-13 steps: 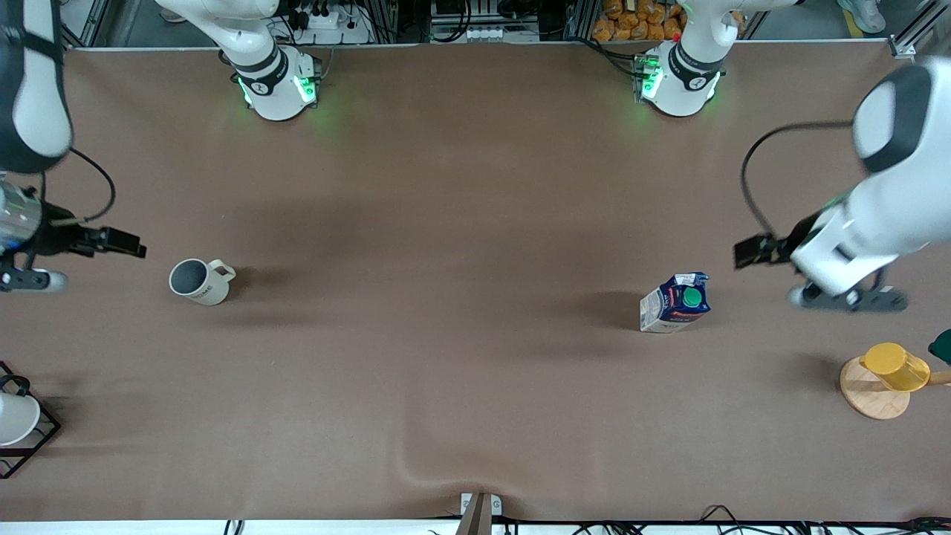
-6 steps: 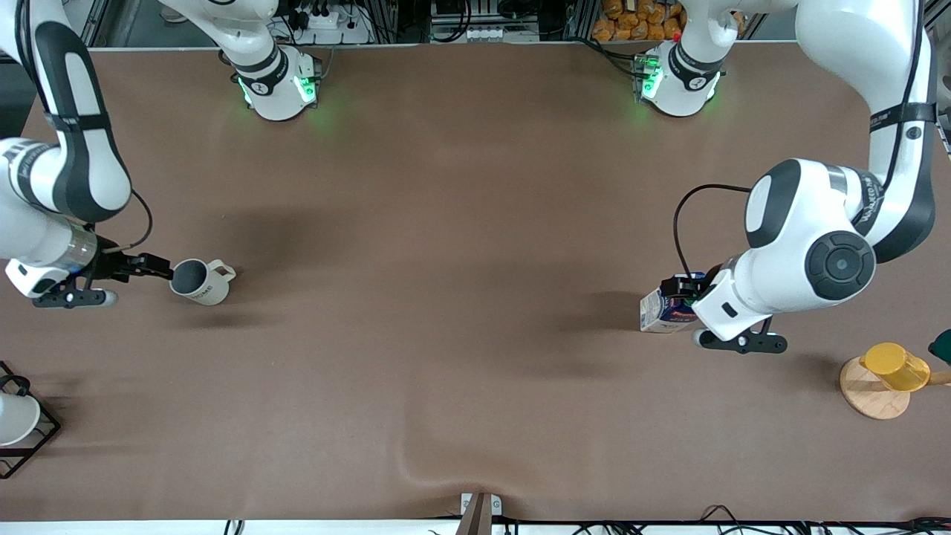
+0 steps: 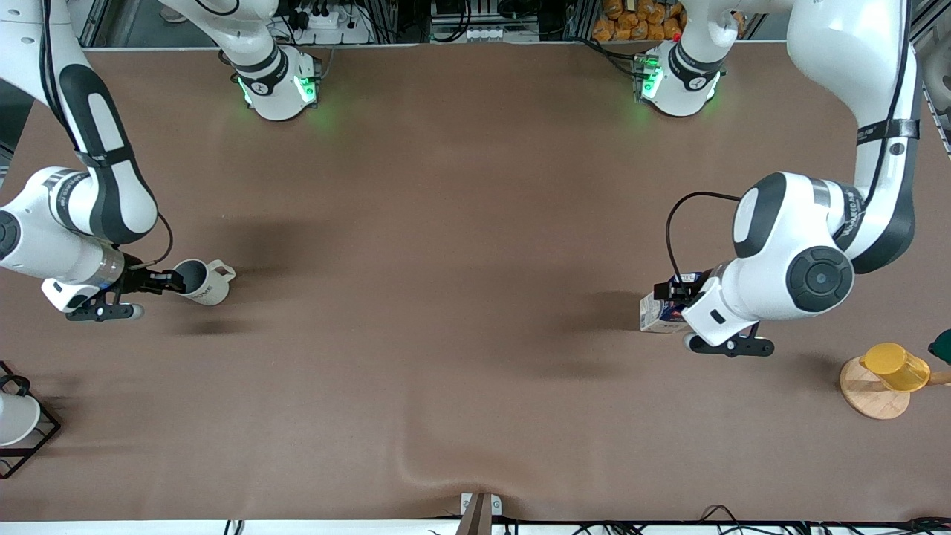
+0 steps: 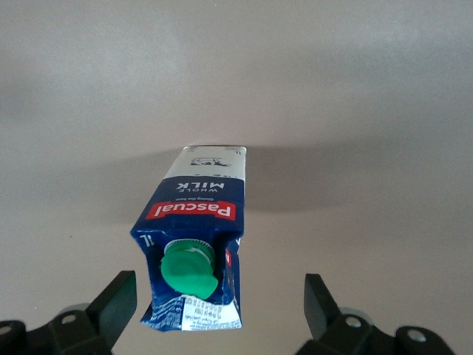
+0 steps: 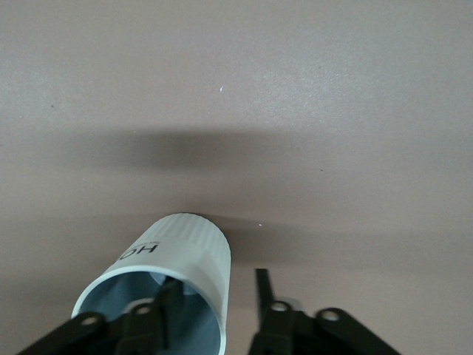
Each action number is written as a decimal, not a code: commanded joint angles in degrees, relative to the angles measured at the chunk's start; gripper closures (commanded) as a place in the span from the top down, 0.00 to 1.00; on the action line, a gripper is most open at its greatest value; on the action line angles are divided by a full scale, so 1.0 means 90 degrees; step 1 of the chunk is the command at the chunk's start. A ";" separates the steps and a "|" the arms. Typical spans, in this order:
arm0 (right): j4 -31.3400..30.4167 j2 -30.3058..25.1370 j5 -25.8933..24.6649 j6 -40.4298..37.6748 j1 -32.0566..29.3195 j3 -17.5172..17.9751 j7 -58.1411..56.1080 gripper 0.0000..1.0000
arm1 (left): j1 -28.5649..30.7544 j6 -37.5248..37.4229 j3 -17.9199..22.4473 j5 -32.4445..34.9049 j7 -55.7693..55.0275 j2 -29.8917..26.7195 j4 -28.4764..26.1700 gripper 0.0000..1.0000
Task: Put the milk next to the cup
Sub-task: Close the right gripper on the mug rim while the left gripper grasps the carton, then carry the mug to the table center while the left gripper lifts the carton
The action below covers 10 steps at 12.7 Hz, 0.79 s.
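Observation:
The milk (image 3: pixel 657 312), a dark blue and white carton with a green cap and a red band, stands on the brown table toward the left arm's end. My left gripper (image 3: pixel 672 288) is open over its top. In the left wrist view the fingers (image 4: pixel 118 302) stand wide on either side of the carton (image 4: pixel 194 222), apart from it. The cup (image 3: pixel 202 281), an off-white mug with a grey inside, stands toward the right arm's end. My right gripper (image 3: pixel 167 282) is closing at its rim. In the right wrist view one finger (image 5: pixel 166 299) is inside the cup (image 5: pixel 185 255) and the other is outside its wall.
A yellow plastic cup (image 3: pixel 895 366) hangs on a wooden mug stand with a round base at the left arm's end, with a dark green thing (image 3: pixel 942 345) at the table's edge beside it. A white cup in a black wire frame (image 3: pixel 15 420) stands at the right arm's end.
Both arms have swung in from the table's ends. The left gripper has come over the milk and the right gripper has come to the cup's rim. Milk and cup have not moved.

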 commanded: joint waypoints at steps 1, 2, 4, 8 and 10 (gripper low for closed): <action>0.0012 -0.0038 0.0000 -0.0068 -0.0057 0.0083 -0.0089 0.02 | -0.0023 0.0055 0.0003 0.0153 -0.0147 0.0054 -0.0043 1.00; 0.0041 -0.0096 0.0000 -0.0185 -0.0019 0.0093 -0.0040 0.00 | -0.0013 0.0055 0.0003 0.0259 -0.0137 0.0054 -0.0121 1.00; 0.0313 -0.0242 0.0049 -0.0894 0.0137 0.0113 0.0047 0.00 | 0.0025 0.0055 -0.0007 0.0513 -0.0117 0.0025 -0.0287 1.00; 0.1457 -0.0389 0.0361 -0.3035 0.0849 0.0113 0.1421 0.00 | -0.0023 0.0055 -0.0007 0.0534 -0.0107 0.0152 -0.0472 1.00; 0.1487 -0.0535 0.0468 -0.3105 0.1404 0.0113 0.2483 0.00 | -0.0013 0.0074 -0.0007 0.0534 -0.0107 0.0230 -0.0532 1.00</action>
